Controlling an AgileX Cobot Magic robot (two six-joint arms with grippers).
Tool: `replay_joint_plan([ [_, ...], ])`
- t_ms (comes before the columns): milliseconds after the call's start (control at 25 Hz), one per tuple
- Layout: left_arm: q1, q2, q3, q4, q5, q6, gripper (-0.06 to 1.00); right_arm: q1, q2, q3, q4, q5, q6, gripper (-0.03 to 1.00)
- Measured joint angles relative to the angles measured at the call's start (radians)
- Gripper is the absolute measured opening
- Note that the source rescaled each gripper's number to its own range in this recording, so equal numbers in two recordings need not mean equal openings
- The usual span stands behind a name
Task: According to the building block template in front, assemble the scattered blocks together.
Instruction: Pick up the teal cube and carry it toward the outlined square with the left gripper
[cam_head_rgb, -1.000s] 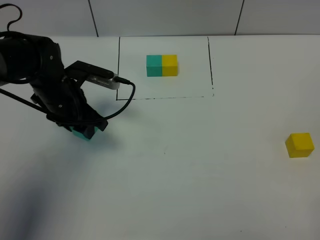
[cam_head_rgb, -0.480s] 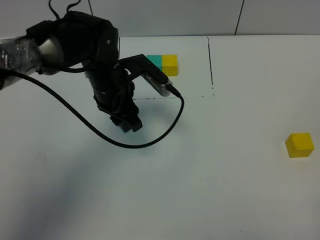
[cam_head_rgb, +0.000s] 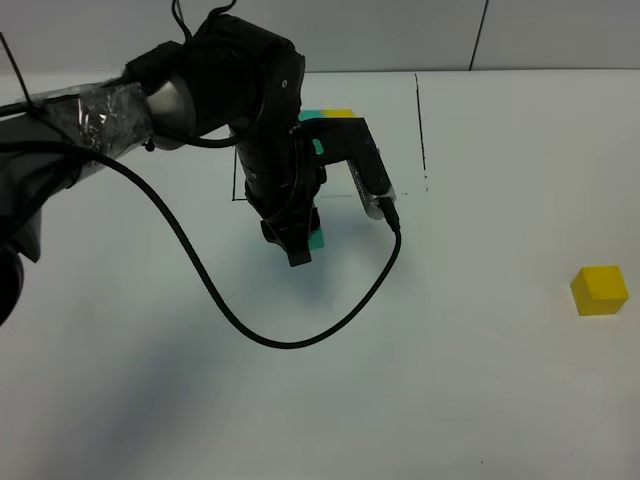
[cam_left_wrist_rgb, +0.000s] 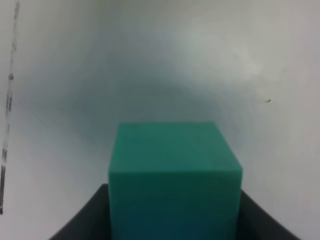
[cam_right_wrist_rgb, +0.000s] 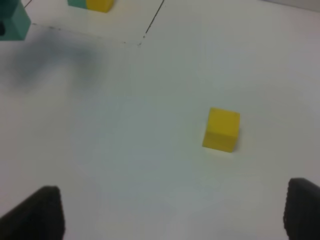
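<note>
Left claw: closed on the teal cube; the left wrist view shows the teal cube upright and seated between the two dark fingers, one flat face turned outward; whether the cube rests on the bench or hangs just above it cannot be told.

Left arm: reaches in from the left edge and covers part of the framed area; a black cable loops below it and to the left of the left claw.

Building block template: located just beyond the left claw, toward the far edge of the bench; mostly hidden by the arm, with only thin teal and yellow strips showing; the right wrist view shows the template with teal and yellow touching.

Black drawn rectangle: surrounds the template; the left claw stands just outside its near line.

Yellow cube: well apart from the left claw, to its right near the bench edge; it sits alone and flat.

Right claw: fingers spread wide, gripping nothing; the yellow cube lies ahead of it, clear of both fingers.
</note>
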Motion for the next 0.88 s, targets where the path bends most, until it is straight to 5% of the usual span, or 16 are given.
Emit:
replay_joint_plan([
  [880,-0.003,0.148,-0.036,-0.022,-0.051,0.157,0.01,0.0,0.0,0.0,0.061,0.0,0.002,0.78],
])
